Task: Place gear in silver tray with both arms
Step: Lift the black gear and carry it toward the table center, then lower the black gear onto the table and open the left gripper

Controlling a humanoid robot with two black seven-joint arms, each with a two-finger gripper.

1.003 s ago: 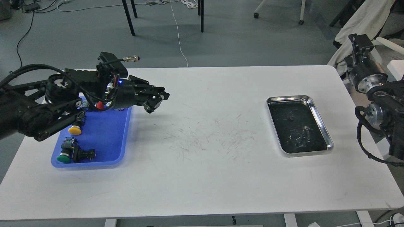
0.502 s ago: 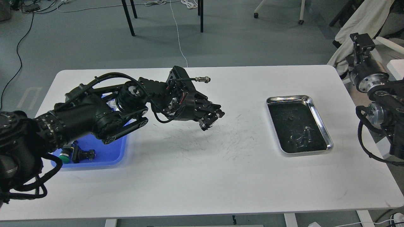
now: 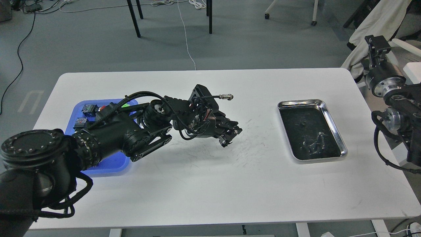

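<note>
even bright overhead light, soft shadows, tray rim point(image 3: 333, 125) glare, sharp focus.

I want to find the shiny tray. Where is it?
In the head view, the silver tray sits on the right side of the white table, apart from the left gripper and far from the blue tray.

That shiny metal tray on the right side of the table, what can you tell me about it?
The silver tray is a rectangle of shiny steel with rounded corners and a raised rim. Its bottom looks dark and mirror-like, with a tiny dark piece near the middle and some pale glints lower down; what these are is unclear. It lies flat on the white table, slightly turned, near the right edge. Nothing touches it; the left end effector is well short of it.
</note>
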